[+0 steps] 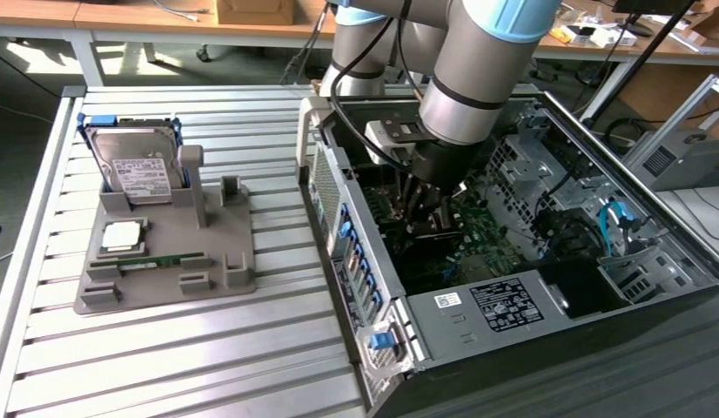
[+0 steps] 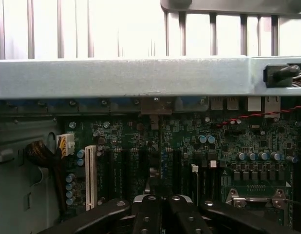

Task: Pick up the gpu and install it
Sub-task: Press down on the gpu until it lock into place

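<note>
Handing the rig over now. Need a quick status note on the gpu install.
End effector: shut, down inside the open computer case, close over the motherboard.
Gpu: not gripped, cannot tell whether it is seated in a slot.
Grey holder on the table carries the hard drive and memory stick.
Left: install not confirmed.

Pincer [image 2: 161, 207] shut, arm angled downward
</note>
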Controlling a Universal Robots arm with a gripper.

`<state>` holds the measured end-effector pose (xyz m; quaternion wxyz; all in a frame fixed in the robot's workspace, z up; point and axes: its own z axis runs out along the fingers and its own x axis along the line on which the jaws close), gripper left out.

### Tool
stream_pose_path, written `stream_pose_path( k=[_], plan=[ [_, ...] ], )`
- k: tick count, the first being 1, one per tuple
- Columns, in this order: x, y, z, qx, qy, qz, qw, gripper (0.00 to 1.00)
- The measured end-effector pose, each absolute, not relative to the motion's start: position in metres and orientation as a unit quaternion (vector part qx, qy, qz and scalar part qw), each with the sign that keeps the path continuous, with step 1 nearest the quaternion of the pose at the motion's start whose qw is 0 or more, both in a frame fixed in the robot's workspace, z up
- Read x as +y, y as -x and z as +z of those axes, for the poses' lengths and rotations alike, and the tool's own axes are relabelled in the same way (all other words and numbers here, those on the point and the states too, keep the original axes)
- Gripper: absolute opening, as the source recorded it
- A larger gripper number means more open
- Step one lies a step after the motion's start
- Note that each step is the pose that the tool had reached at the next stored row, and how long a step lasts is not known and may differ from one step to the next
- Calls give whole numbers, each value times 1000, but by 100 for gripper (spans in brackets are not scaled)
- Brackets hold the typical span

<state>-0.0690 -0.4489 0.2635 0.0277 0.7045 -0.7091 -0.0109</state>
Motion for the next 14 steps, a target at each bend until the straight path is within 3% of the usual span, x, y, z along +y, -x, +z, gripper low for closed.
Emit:
stream_pose_path(
  k=[14],
  plan=[
    [-448, 69, 273, -709, -704, -11, 29, 11]
  ],
)
